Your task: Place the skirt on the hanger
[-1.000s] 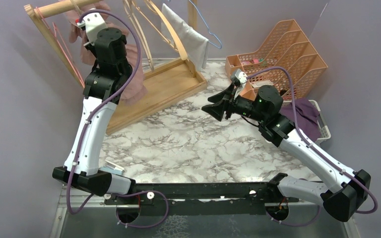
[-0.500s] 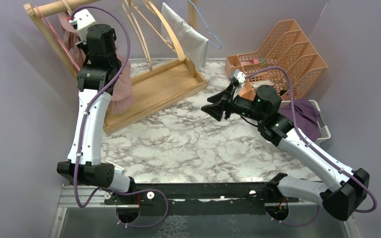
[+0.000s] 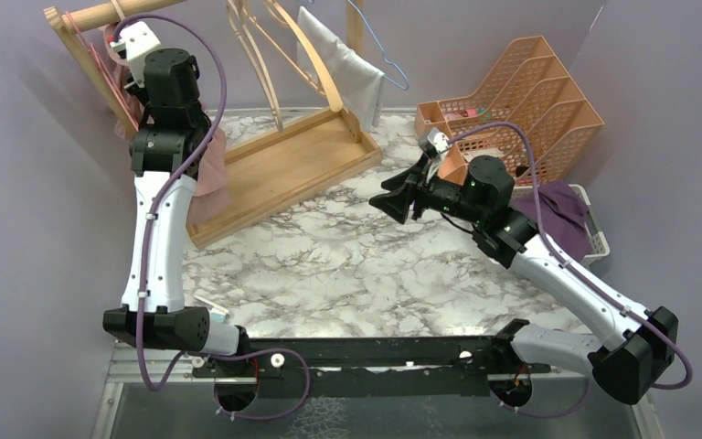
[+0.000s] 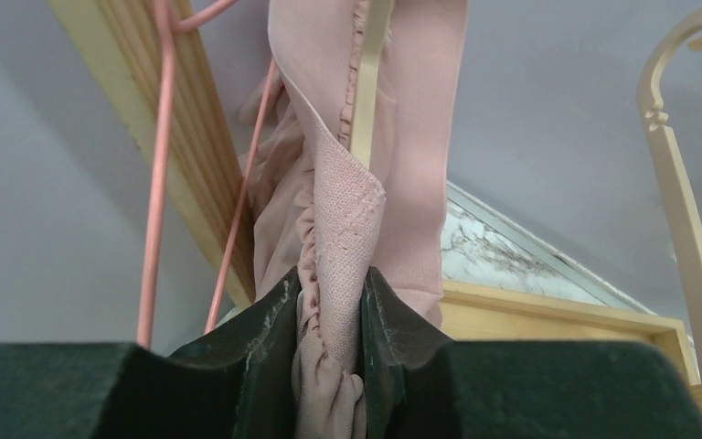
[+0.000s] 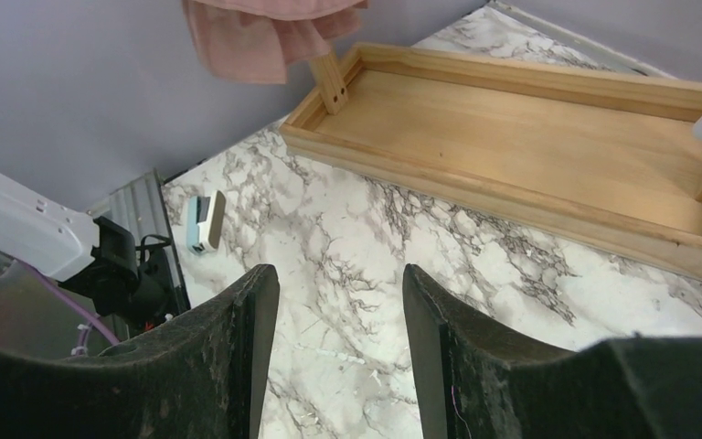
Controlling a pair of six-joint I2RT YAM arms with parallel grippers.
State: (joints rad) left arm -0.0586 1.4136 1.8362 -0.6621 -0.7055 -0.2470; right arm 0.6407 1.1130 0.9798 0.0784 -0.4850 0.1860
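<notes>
The left pincer [image 4: 329,293] is letting go of the skirt [image 4: 411,137] high beside the hanger [image 4: 158,137] on the far-left rack [image 4: 196,183] for draping, while the right pincer [image 5: 340,357] hovers apart, empty, above the bench [image 5: 347,247].

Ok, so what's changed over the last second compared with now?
The left gripper swung left and back toward the wooden rack's end post, carrying the pink skirt, now being released from its fingers. The right gripper stayed open above the table; the rack did not move.

Lilac walls [image 3: 475,27], marbled tabletop [image 3: 347,265]
</notes>
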